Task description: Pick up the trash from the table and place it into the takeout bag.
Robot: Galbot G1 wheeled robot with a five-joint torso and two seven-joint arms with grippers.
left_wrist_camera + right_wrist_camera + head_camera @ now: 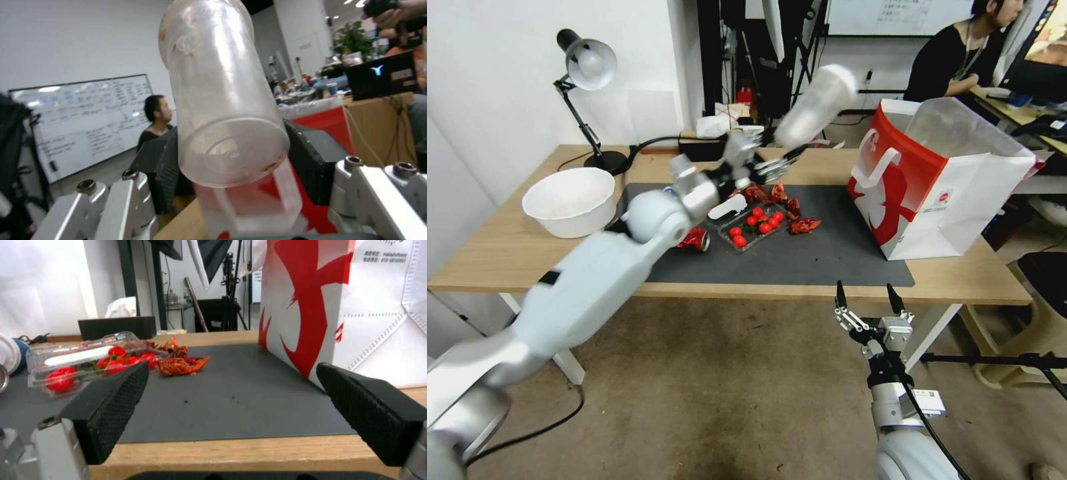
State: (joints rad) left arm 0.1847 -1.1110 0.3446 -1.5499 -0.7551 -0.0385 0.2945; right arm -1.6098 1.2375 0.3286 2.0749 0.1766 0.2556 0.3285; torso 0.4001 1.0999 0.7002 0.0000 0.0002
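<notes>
Clear plastic cup [817, 105] is held tilted in the closed jaws of the left gripper [774, 167], raised above the worktop [507, 253] just left of the takeout bag [947, 193]; right gripper [867, 297] is parked at the near edge, jaws wide open, empty.

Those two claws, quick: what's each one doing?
Left gripper: closed on the clear plastic cup, raised above the table.
Right gripper: open, empty, near the table's front edge.

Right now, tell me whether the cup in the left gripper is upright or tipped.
Tipped: the clear plastic cup, held by the left gripper, slants toward the takeout bag.
</notes>
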